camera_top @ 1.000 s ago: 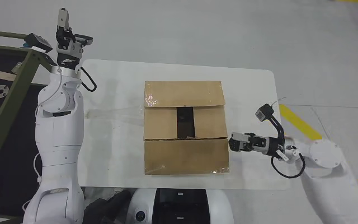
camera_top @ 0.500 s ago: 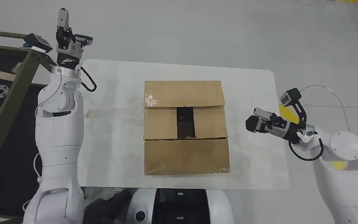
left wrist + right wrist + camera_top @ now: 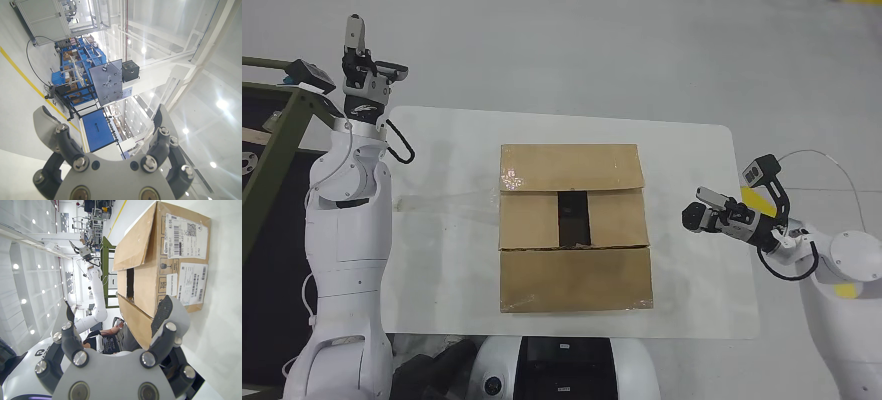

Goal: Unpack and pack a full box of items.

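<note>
The cardboard box point(image 3: 575, 275) sits mid-table point(image 3: 442, 260), its flaps folded down. The right gripper point(image 3: 691, 216) hovers just right of it, fingers apart and empty. The left gripper point(image 3: 355, 30), likewise spread, stands at the far-left corner.

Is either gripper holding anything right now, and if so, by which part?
Nothing is held: the left gripper and the right gripper are both open and empty, the right one apart from the box.
</note>
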